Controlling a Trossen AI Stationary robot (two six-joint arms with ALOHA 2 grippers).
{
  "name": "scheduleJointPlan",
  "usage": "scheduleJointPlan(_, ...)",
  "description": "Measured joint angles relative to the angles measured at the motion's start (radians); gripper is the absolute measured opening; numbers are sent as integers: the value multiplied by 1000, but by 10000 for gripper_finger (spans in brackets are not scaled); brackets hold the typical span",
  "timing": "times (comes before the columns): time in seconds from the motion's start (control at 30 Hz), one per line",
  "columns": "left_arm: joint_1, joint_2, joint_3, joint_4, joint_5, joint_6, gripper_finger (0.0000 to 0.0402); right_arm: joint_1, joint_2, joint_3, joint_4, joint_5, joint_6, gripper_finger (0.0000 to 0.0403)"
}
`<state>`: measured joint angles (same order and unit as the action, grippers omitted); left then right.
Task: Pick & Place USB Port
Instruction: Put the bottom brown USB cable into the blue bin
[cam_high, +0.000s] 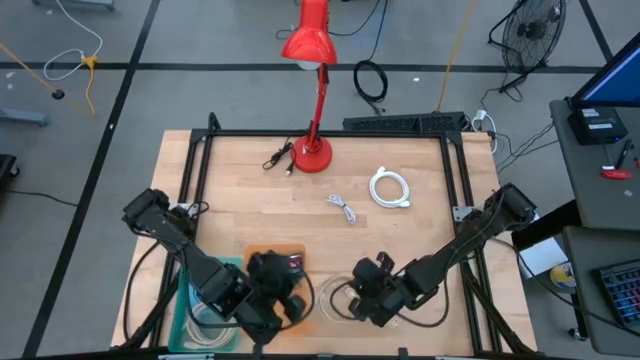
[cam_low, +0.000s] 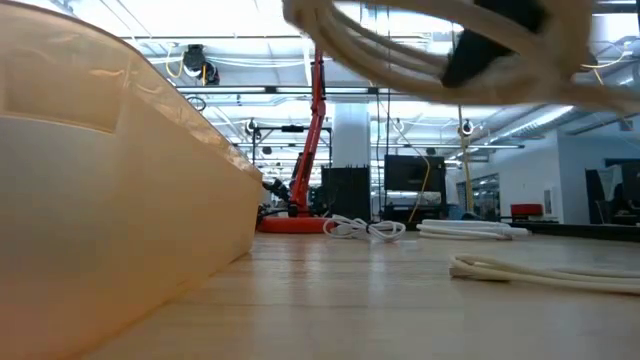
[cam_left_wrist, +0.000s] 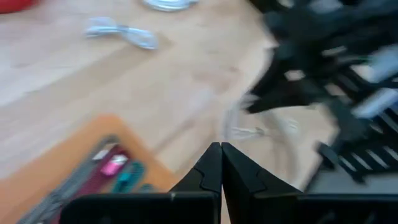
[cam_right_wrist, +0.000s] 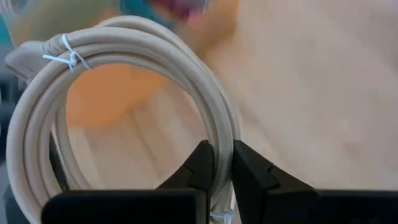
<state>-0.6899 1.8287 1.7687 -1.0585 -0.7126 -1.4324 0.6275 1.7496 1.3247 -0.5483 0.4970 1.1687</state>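
From above: right hand low at the bench's front edge, clamped on a coiled cream cable; orange tray just beside it toward the left arm, teal bin at the front-left corner. Left hand nearer the tray, hovering at its front edge. Farther back, well apart: a second white coil, a small loose cable, a red desk lamp. At bench height: the held coil lifted, sweeping across overhead, its loop roughly level; translucent orange tray wall close on one side; another pale cable flat on smooth pale wood. Past the left hand: fingers pressed together on nothing; tray close by, pink and teal bits inside, too blurred to name. Past the right hand: fingers pinching a round, matte, woven-looking strand of the coil, bound by a thin tie, loop standing out toward the orange tray. Judged: short carry sideways toward tray.
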Motion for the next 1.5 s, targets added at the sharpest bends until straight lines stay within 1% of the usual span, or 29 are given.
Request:
scheduleJointPlan(0.07,7,-6,0,-87,-7,-72,5,-17,-22,1,-19,52,-13,27)
scheduleJointPlan(0.17,20,-28,0,-213,-13,-119,5,-57,-59,0,-47,109,-87,27)
scheduleJointPlan(0.3,52,-65,0,-373,-51,-151,5,-148,-121,0,-50,128,-199,27)
scheduleJointPlan(0.4,87,-106,0,-458,-92,-157,5,-233,-155,1,-36,131,-280,27)
scheduleJointPlan(0.5,146,-149,0,-484,-109,-91,5,-325,-191,1,1,140,-348,27)
scheduleJointPlan(0.6,208,-200,0,-480,-110,34,5,-405,-217,1,59,163,-432,27)
scheduleJointPlan(0.7,259,-257,0,-483,-111,141,5,-475,-233,1,166,157,-539,27)
scheduleJointPlan(0.83,327,-341,0,-484,-146,211,5,-545,-252,2,242,85,-655,27)
scheduleJointPlan(0.9,360,-383,0,-476,-160,235,5,-571,-254,2,247,48,-688,27)
scheduleJointPlan(0.97,396,-418,0,-454,-157,283,5,-595,-254,2,251,19,-705,27)
scheduleJointPlan(1.03,436,-442,0,-408,-133,362,5,-612,-254,2,259,-10,-720,27)
scheduleJointPlan(1.13,505,-461,0,-325,-49,512,6,-633,-254,2,297,-71,-750,27)
scheduleJointPlan(1.2,567,-470,0,-266,52,631,11,-647,-254,2,313,-130,-771,27)
scheduleJointPlan(1.23,605,-472,0,-233,120,688,15,-653,-254,2,317,-169,-784,27)
scheduleJointPlan(1.33,747,-471,0,-149,386,790,42,-662,-254,2,318,-278,-841,27)
scheduleJointPlan(1.43,885,-447,0,-127,684,810,83,-662,-255,2,320,-375,-873,27)
scheduleJointPlan(1.5,965,-422,0,-147,893,802,115,-657,-261,2,317,-443,-882,27)
